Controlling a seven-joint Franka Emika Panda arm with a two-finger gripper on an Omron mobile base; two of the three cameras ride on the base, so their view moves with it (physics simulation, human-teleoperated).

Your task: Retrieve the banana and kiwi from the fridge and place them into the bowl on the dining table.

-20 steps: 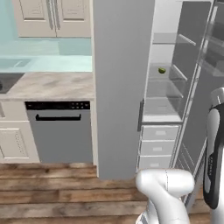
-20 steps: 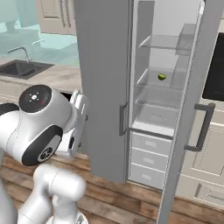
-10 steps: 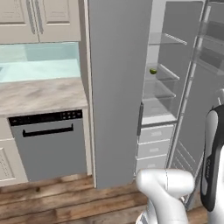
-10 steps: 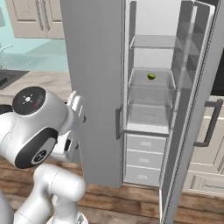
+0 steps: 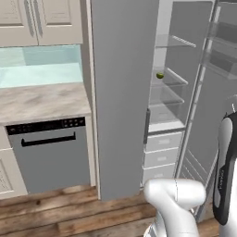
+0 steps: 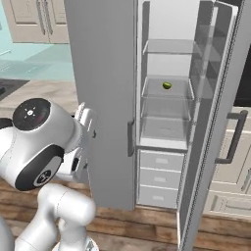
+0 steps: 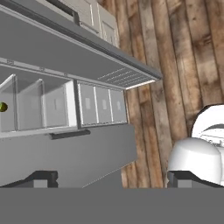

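The fridge (image 5: 125, 92) stands with its left door shut and its right door (image 6: 211, 122) swung wide open. On a glass shelf inside lies the kiwi (image 5: 159, 75), a small yellow-green ball, also seen in the right base view (image 6: 166, 85) and at the left edge of the rolled hand view (image 7: 2, 106). White drawers (image 6: 159, 176) sit below the shelves. My gripper (image 7: 114, 179) is open and holds nothing; it hangs well back from the fridge (image 7: 65, 153), off the shut door. The banana is hidden. The bowl and the dining table are out of view.
A grey dishwasher (image 5: 48, 152) sits under a marble counter (image 5: 41, 99) left of the fridge, with cream cabinets (image 5: 28, 21) above. More cream cabinets (image 6: 235, 166) stand behind the open door. The floor (image 5: 60, 217) is wood planks.
The base has driven: the whole scene has slid left in both base views and the fridge now looks larger and nearer. The kiwi has stayed on its shelf and the gripper stays open.
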